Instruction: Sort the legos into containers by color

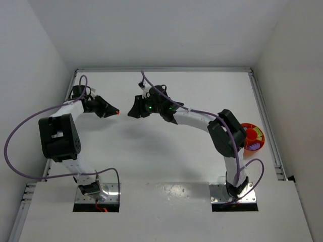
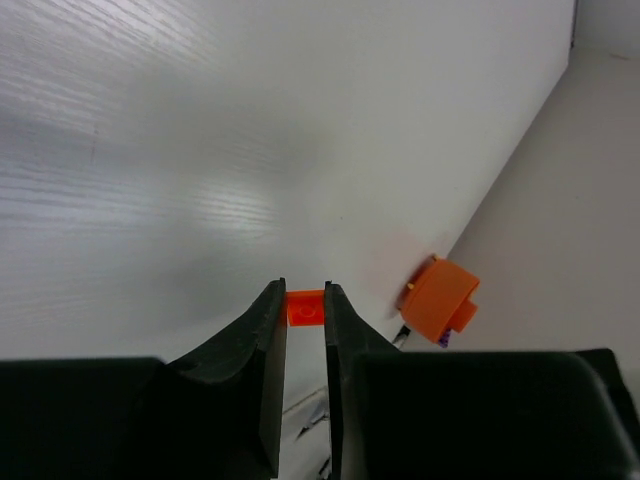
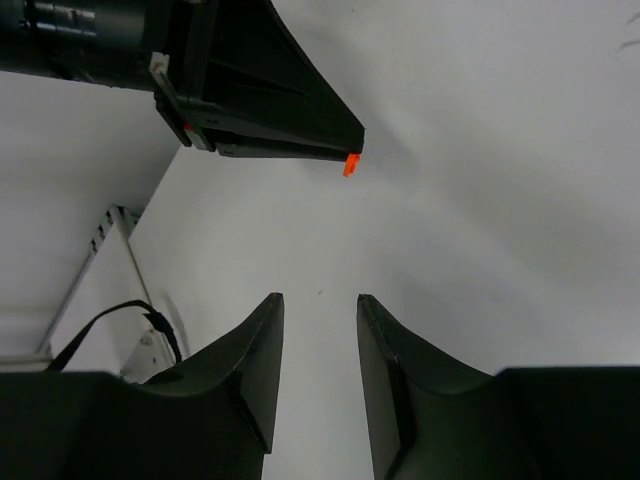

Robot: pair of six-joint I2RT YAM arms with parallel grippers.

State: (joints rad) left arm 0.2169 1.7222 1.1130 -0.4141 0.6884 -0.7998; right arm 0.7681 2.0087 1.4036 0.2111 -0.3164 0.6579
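Pinching an orange lego (image 2: 305, 310) in the left gripper (image 2: 305, 296), I must centre it between the right gripper's (image 3: 320, 305) parted, empty jaws before closing.

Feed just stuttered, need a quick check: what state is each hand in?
Left hand: closed, holding an orange brick.
Right hand: open, nothing between its fingers.
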